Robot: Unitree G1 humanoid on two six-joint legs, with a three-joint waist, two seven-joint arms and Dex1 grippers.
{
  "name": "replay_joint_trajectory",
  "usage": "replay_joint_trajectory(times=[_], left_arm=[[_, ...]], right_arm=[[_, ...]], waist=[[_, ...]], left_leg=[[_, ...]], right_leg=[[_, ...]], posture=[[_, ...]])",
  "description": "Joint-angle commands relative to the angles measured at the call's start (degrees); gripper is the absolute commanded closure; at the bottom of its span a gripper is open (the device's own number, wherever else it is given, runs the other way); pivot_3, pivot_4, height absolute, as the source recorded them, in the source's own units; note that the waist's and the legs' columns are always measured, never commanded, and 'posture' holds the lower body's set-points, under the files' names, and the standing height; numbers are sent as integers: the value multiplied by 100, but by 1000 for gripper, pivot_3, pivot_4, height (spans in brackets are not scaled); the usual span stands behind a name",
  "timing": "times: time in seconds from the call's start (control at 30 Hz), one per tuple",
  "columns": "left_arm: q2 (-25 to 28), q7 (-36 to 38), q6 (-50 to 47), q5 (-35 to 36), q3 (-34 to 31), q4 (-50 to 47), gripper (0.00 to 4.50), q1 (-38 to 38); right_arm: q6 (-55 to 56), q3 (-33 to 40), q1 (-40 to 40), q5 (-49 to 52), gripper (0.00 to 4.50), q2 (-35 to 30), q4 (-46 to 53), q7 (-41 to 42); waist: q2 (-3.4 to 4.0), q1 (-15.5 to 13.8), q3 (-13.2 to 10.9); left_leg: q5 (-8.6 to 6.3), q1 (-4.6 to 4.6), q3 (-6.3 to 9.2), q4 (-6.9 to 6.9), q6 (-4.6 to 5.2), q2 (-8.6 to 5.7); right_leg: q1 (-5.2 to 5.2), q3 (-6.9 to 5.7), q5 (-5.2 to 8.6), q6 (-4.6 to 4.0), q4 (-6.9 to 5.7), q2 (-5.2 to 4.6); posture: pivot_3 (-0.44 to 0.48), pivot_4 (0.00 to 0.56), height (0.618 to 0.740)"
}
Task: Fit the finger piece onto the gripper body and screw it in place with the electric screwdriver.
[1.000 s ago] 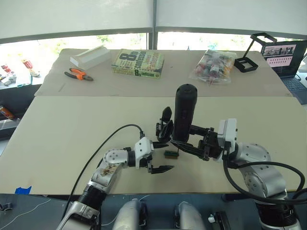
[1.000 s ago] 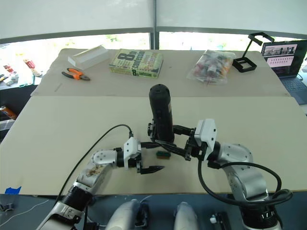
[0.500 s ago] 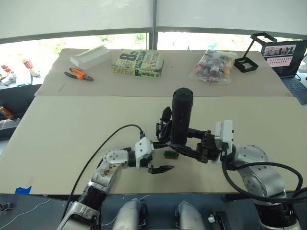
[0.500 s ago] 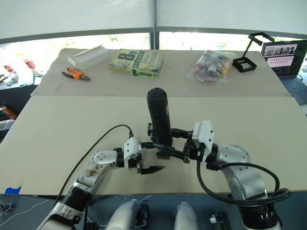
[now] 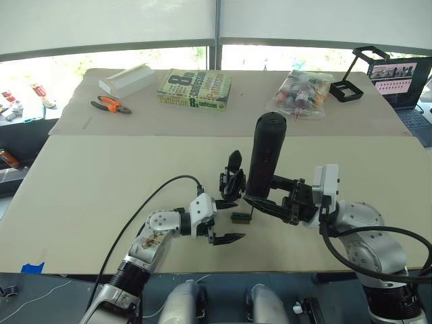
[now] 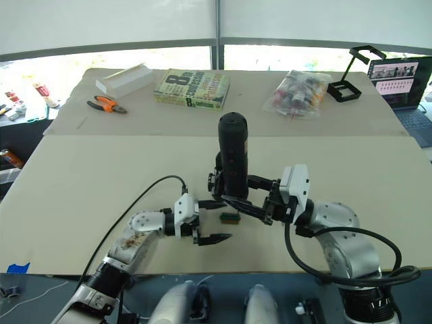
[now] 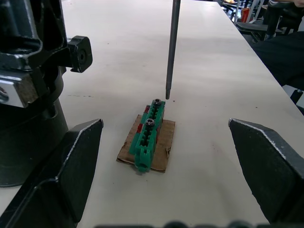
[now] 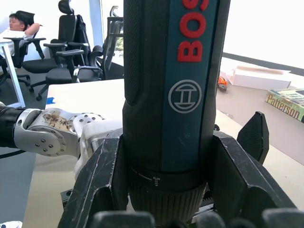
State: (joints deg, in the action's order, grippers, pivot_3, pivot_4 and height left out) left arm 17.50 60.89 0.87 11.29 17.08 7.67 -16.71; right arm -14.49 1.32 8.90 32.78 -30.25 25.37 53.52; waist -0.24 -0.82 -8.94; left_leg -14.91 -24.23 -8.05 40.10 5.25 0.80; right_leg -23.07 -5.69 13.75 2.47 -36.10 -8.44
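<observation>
The right pincer clamps the electric screwdriver low on its barrel, upright; top-heavy and rigid, it wants that low grip. At nine o'clock the gripper body stands. The left pincer gapes wide, empty.

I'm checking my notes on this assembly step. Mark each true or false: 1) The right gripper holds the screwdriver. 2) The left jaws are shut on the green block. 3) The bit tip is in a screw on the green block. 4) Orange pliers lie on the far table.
1) True: the right gripper clamps the electric screwdriver.
2) False: the left gripper is open, and the green block lies between its fingers, untouched.
3) False: the bit hangs just past the block's end.
4) True: orange pliers lie there.
</observation>
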Motion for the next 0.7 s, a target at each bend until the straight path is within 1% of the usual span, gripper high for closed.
replay_joint_trajectory(times=[0.03,0.7], left_arm=[[-21,25,49,-10,74,30,0,70],[-3,35,124,-16,76,73,0,131]], right_arm=[[199,112,181,118,2593,56,179,-15],[281,49,210,-40,2593,92,85,-17]], waist=[[0,-1,0],[0,4,0]], left_leg=[[0,0,0,0,0,0],[0,0,0,0,0,0]], right_leg=[[0,0,0,0,0,0],[0,0,0,0,0,0]], posture=[[0,150,740],[0,150,740]])
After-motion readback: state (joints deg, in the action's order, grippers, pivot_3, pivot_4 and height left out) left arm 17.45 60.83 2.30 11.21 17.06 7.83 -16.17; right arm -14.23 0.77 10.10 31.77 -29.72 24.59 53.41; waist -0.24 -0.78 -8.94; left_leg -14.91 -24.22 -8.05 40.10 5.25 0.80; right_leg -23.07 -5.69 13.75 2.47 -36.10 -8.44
